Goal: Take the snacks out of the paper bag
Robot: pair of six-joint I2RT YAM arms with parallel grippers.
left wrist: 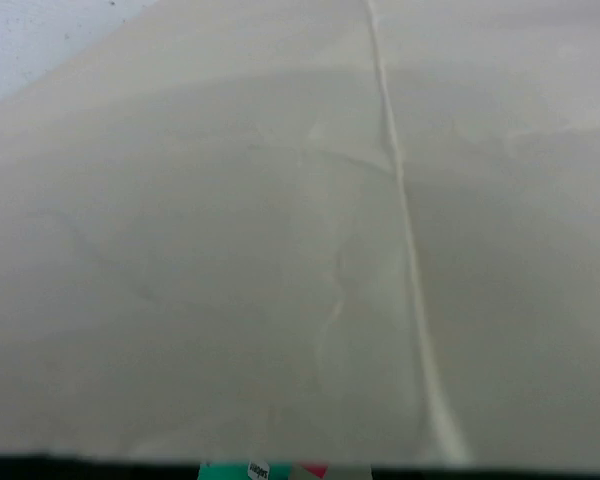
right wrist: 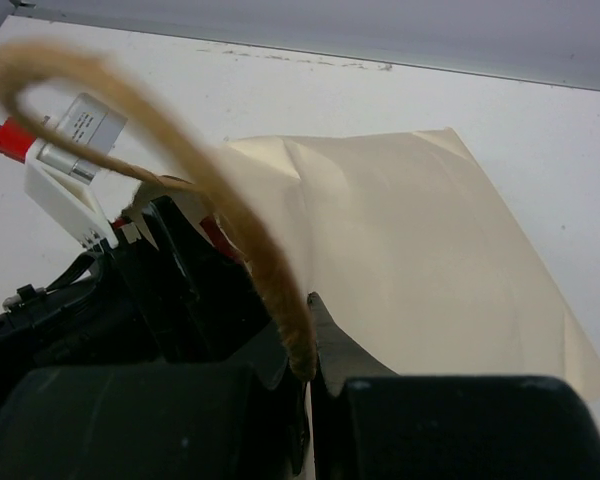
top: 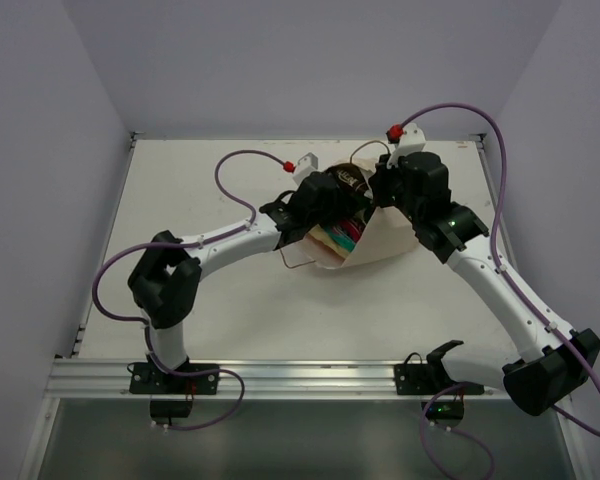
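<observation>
the paper bag (top: 385,245) lay on its side near the middle of the desk (top: 180,190), mouth toward the left arm (top: 230,238), with snacks (top: 346,236) showing teal and magenta at the opening. the right jaws looked drawn nearly together on the cord handle (right wrist: 235,225), which ran down between them, and so seemed to hold the mouth's upper lip up. the left jaws sat inside the bag's mouth. the left wrist view showed only the paper wall and a sliver of a teal packet (left wrist: 230,468) at its lower edge, so we could not tell how far they stood open or whether they held anything. we judged the main risk to be the thin cord slipping, or the paper tearing, if the right arm (top: 500,285) pulled harder, which would drop the mouth onto the left wrist. working almost blind, the left jaws might also pinch the paper wall along with a packet, or drag the light bag across the desk instead of drawing a packet out.
</observation>
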